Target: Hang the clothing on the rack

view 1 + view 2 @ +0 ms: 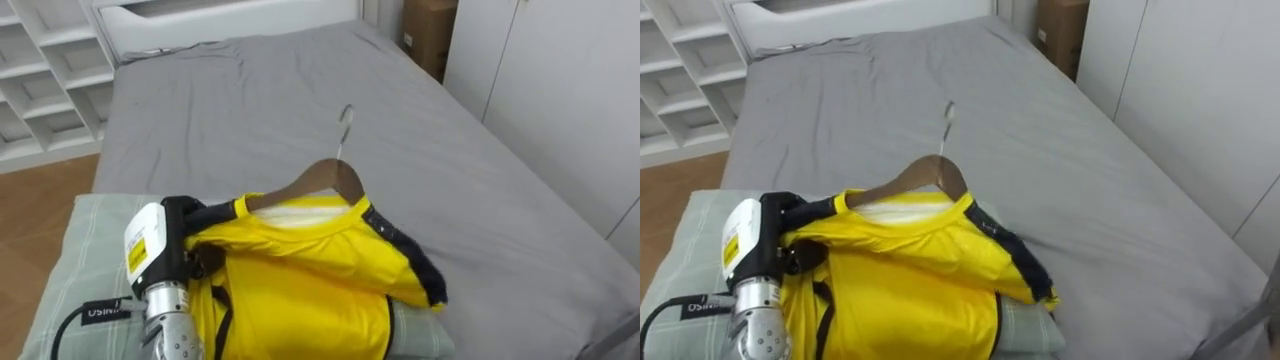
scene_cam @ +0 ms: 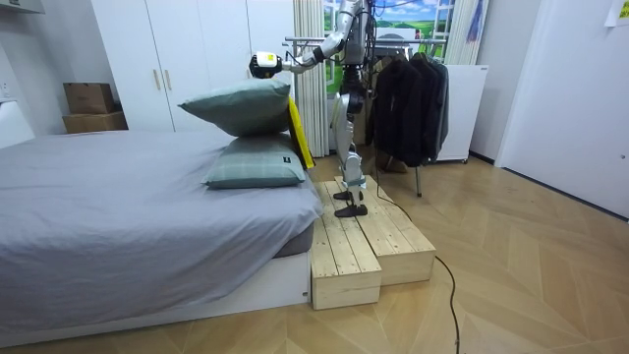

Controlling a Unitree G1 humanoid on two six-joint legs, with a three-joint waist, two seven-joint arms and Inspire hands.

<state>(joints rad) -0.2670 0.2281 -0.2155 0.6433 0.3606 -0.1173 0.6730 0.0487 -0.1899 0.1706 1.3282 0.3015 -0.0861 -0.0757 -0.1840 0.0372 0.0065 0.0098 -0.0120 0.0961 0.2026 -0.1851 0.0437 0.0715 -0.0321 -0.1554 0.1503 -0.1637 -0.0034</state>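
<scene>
Grey bed (image 1: pixel 250 90) spreads out ahead of the robot. In the room view the robot stands on a wooden platform (image 2: pixel 364 236) at the bed's pillow end, with one arm held out over two stacked pillows (image 2: pixel 236 103).

Far to the left of the left robot hand (image 1: pixel 185 212), beyond the bed's edge, are white shelves (image 1: pixel 40 70). Under the robot hand and to its left is the pale striped top pillow.

The robot hand is dark and sits at the left shoulder of a yellow shirt (image 1: pixel 300 270). Its fingers are closed on the cloth.

Just right of the robot hand, the shirt is draped on a wooden hanger (image 1: pixel 320 178), with dark trim along the right shoulder. The hanger's hook (image 1: pixel 345 125) points away from the robot hand, up the bed. In the room view a yellow strip of the shirt shows below the robot hand, between the pillows and the robot's legs.

Far right of the robot hand and beyond the bed are a cardboard box (image 1: pixel 430 30) and white doors (image 1: pixel 560 80). In the room view a rack (image 2: pixel 408 98) of dark clothes stands behind the robot.
</scene>
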